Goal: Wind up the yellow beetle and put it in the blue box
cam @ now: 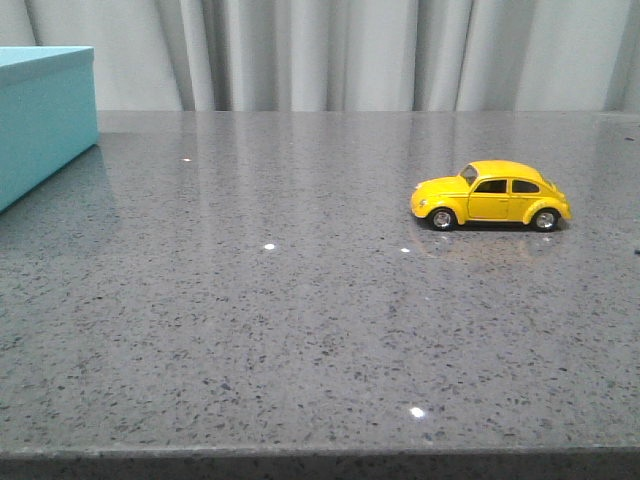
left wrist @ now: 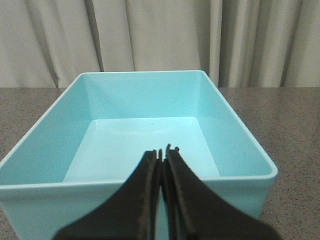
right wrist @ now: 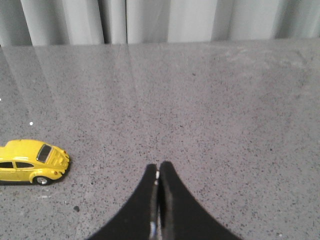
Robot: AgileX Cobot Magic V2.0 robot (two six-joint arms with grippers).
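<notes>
The yellow beetle (cam: 490, 195) stands on its wheels on the grey table, right of centre, nose pointing left. It also shows at the edge of the right wrist view (right wrist: 31, 161), apart from my right gripper (right wrist: 158, 169), which is shut and empty above bare table. The blue box (cam: 42, 118) sits at the far left of the table, partly cut off in the front view. In the left wrist view the box (left wrist: 240, 125) is open and empty inside. My left gripper (left wrist: 161, 151) is shut and empty, just in front of the box's near wall. Neither gripper shows in the front view.
The speckled grey tabletop (cam: 300, 300) stretches between box and car. Its front edge (cam: 320, 455) runs along the bottom of the front view. Pale curtains (cam: 350, 50) hang behind the table's far edge.
</notes>
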